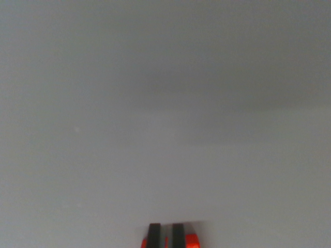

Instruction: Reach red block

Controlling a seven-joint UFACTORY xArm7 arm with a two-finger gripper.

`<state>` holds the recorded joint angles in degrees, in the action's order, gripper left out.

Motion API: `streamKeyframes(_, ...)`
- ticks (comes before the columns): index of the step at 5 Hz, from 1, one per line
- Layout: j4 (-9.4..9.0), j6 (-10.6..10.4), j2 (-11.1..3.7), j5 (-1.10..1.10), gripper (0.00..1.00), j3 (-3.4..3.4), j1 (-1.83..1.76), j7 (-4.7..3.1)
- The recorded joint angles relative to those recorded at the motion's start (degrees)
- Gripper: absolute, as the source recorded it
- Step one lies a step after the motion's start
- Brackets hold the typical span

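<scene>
Only the tips of my gripper (pixel 166 235) show, at the bottom edge of the wrist view: two dark fingers (pixel 154 235) standing open with a gap about a finger's width between them. The red block (pixel 192 241) peeks out right behind and below the tips. Its red shows to the right of the right finger, as a sliver left of the left finger, and in the gap. Most of the block is cut off by the picture's lower edge. The fingers stand over the block rather than around it, and whether they touch it cannot be told.
A plain, blurred pale grey surface (pixel 165 113) fills the rest of the view, with a faint darker shadow band across its upper right.
</scene>
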<state>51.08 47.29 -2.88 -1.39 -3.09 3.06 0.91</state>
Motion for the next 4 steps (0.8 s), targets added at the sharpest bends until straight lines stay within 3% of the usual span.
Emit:
streamKeyframes(1,0.00,0.00,0.00,0.00,0.00,0.00,0.00,0.00)
streamKeyframes(2,-2.21,-2.28,-0.28,-0.01,0.00,-0.08,0.01,0.08)
streamKeyframes(3,-2.21,-2.28,-0.28,-0.01,0.00,-0.08,0.01,0.08)
streamKeyframes(4,-4.39,-4.54,-0.56,-0.02,0.00,-0.15,0.02,0.15)
